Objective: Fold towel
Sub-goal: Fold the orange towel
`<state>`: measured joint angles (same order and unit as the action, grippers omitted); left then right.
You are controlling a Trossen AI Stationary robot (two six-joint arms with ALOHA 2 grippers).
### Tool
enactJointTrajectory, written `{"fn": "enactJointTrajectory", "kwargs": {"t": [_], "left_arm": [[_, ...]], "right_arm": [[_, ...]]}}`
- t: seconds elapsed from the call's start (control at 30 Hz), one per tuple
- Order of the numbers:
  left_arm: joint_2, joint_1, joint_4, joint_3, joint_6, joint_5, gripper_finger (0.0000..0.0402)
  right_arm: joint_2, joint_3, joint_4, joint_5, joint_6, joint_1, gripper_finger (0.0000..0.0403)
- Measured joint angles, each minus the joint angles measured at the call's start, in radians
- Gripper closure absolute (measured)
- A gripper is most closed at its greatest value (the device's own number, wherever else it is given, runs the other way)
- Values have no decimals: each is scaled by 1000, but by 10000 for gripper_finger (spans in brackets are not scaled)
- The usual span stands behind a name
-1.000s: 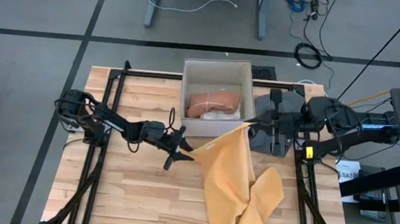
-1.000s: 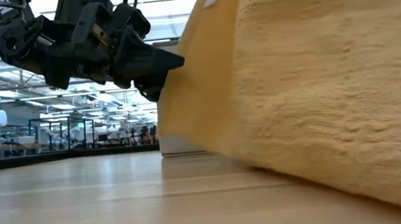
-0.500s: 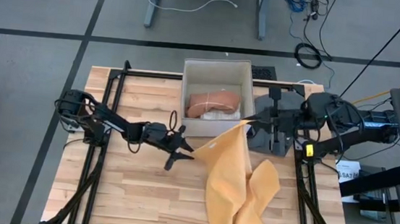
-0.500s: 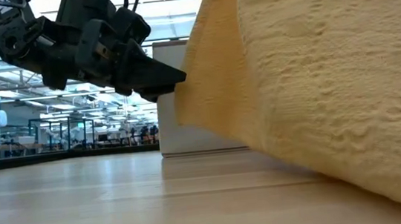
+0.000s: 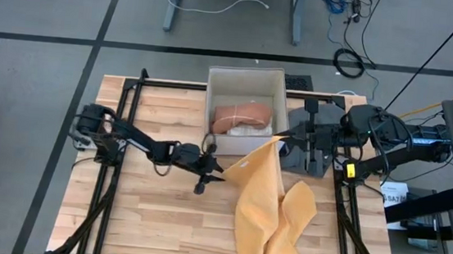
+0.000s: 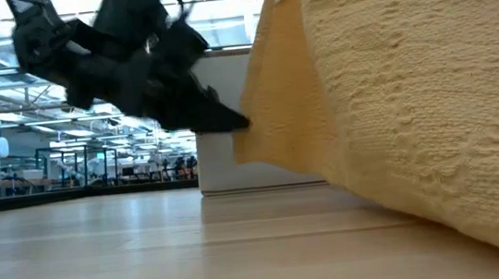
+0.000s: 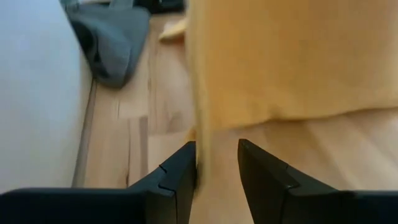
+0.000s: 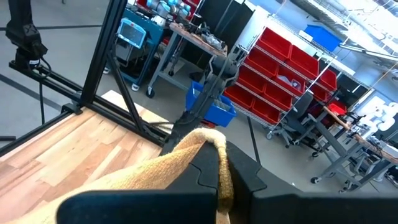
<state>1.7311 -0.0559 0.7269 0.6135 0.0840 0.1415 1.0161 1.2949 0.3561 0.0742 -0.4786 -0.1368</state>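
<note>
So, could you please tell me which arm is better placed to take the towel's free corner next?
Probably the left: its gripper is open right at the yellow towel's hanging corner, while the right gripper is shut on the raised corner.

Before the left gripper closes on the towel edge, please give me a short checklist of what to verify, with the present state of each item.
1. Right gripper shut on a towel corner, held raised: ok.
2. Left gripper open: ok.
3. Towel edge between the left gripper's fingers: ok, an edge hangs in the gap in the left wrist view.
4. Edge deep enough for a firm pinch: cannot tell.
5. Left gripper apart from the white box: ok, though close.
6. Lower part of the towel free to lift: cannot tell; it runs off the table front edge.
</note>
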Motion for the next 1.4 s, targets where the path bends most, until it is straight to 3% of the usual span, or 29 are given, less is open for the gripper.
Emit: {"fn": "enactJointTrajectory", "kwargs": {"t": [0.23, 0.6, 0.8, 0.9, 1.1, 1.2, 1.4], "left_arm": [[120, 6, 50, 82, -7, 33, 284], [121, 19, 12, 96, 16, 35, 331], [121, 9, -46, 96, 32, 36, 385], [112, -8, -44, 95, 39, 86, 396], [-29, -68, -78, 97, 75, 160, 398], [-159, -94, -201, 102, 127, 94, 399], [-434, -108, -596, 184, 218, -98, 400]], "right_arm": [[0, 0, 7, 0, 16, -1, 403], [0, 0, 44, 0, 33, -3, 403], [0, 0, 44, 0, 33, -2, 403], [0, 0, 50, 0, 42, -2, 403], [-20, 0, 125, 0, 48, -2, 403], [-34, 0, 136, 0, 51, -2, 403], [-68, 0, 126, 0, 46, -2, 403]]}}
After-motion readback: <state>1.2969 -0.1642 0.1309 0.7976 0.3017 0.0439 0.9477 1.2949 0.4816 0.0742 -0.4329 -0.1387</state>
